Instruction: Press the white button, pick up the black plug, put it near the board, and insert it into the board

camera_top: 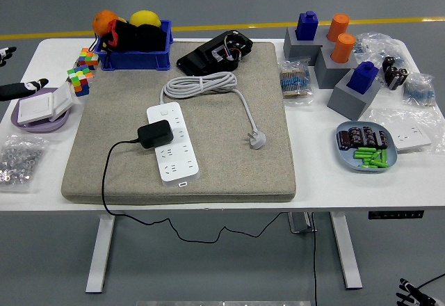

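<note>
A white power strip point(174, 144) lies on the grey felt mat point(229, 160), its white button point(163, 111) at the far end. A black plug point(154, 133) sits on the strip's middle sockets, and its black cord point(104, 181) runs off the mat's front edge and under the table. The strip's white cable point(201, 83) is coiled behind it and ends in a white plug point(257, 139). My left hand point(21, 87) shows only at the left edge, fingers spread and holding nothing, well left of the strip. My right hand point(414, 294) hangs below the table at the bottom right corner.
A purple dish with white switches point(42, 109) lies beside my left hand. Puzzle cubes point(82, 71), a blue bin point(133, 47), and a black device point(215, 52) stand at the back. Blue and grey blocks point(351, 83), a plate of batteries point(366, 147) and bags fill the right side.
</note>
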`<act>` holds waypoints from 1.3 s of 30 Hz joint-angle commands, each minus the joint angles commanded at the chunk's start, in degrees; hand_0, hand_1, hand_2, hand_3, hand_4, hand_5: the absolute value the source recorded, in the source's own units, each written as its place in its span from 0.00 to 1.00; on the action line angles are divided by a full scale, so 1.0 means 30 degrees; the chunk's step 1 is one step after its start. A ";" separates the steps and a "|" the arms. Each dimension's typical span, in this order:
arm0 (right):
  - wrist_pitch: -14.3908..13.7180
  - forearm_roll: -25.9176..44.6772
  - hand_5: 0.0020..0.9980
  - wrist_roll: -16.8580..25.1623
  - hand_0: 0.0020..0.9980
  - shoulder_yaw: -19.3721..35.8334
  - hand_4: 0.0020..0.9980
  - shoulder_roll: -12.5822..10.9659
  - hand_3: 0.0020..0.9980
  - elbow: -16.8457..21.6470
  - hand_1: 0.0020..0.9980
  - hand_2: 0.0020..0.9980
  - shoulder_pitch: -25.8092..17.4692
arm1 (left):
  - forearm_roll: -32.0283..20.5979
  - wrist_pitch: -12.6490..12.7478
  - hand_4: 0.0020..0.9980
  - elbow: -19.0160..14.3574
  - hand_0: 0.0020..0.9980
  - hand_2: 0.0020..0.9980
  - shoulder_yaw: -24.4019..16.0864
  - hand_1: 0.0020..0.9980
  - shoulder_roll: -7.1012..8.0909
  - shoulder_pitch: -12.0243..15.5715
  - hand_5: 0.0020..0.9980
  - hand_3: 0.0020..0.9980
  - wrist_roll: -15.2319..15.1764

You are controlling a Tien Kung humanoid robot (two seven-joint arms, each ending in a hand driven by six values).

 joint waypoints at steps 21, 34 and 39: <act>-0.0114 -0.0401 0.49 -0.0067 0.79 0.0586 0.73 0.0134 0.63 0.0018 0.69 0.66 0.0040 | -0.0080 -0.0230 0.85 -0.0373 0.96 0.97 0.0418 0.99 0.0355 0.0414 0.20 0.96 0.0307; 0.0002 -0.0646 0.49 -0.0081 0.79 0.0947 0.73 0.0154 0.63 0.0000 0.68 0.66 0.0103 | -0.0252 -0.0381 0.85 -0.0539 0.96 0.97 0.0606 0.99 0.0364 0.0340 0.20 0.96 0.0452; 0.0076 -0.0378 0.50 -0.0022 0.79 0.0899 0.73 0.0123 0.63 0.0044 0.68 0.66 0.0029 | -0.0275 -0.0383 0.84 -0.0891 0.96 0.97 0.0761 0.99 0.0402 0.0166 0.19 0.96 0.0473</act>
